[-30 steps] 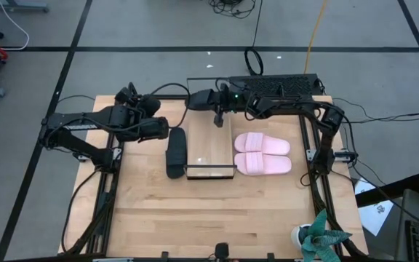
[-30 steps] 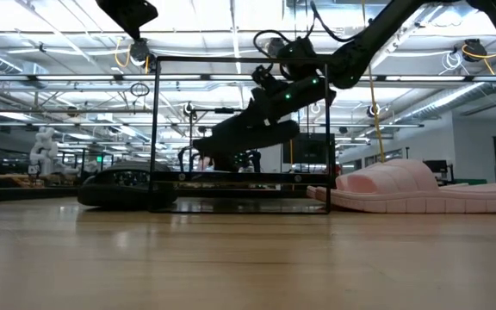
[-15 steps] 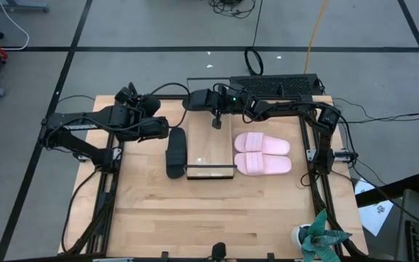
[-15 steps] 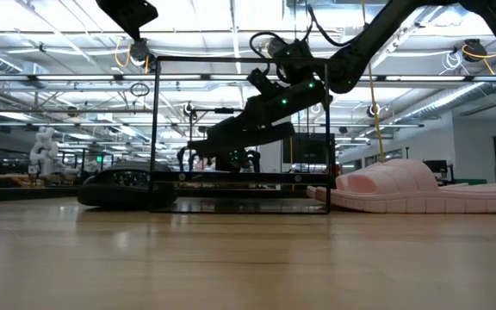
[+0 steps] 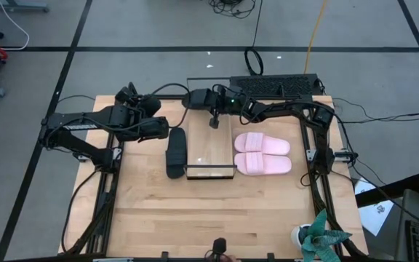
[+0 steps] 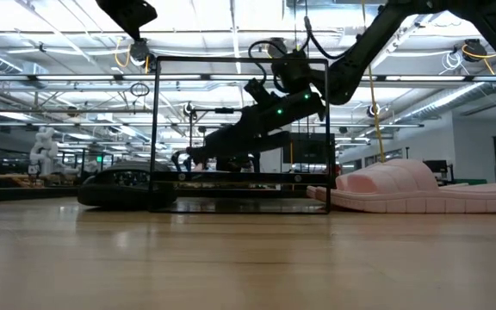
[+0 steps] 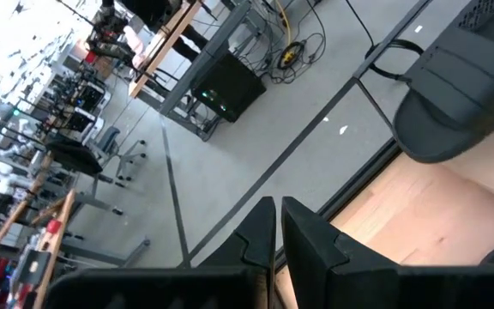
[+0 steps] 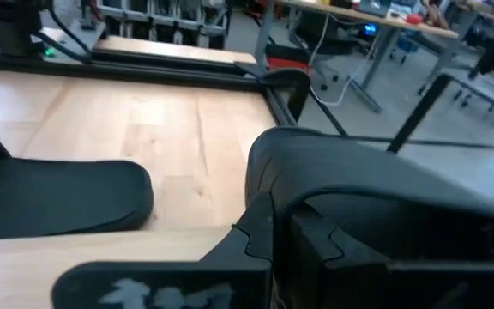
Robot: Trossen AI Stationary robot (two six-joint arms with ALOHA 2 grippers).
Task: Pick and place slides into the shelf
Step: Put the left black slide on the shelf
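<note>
Gripping a matte black slide sandal [image 6: 231, 138], the right end effector [image 5: 195, 98] has its fingers clamped on the strap, w/ the sandal tilted inside the black metal-framed shelf w/ light-wood board [image 5: 210, 156], above the board at its far end. Second black slide [image 5: 176, 151] lies on the wooden tabletop [image 5: 217, 211] just beside the shelf's left side. Pale pink pair [image 5: 262, 153] sits side by side just right of it. Left end effector [image 5: 164, 131] waits near the black slide's far end, fingers pressed together, holding nothing.

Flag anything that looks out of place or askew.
The black slide held by the right end effector hangs tilted, toe down, inside the shelf frame, not flat. Its mate lies on the table beside the shelf.
</note>
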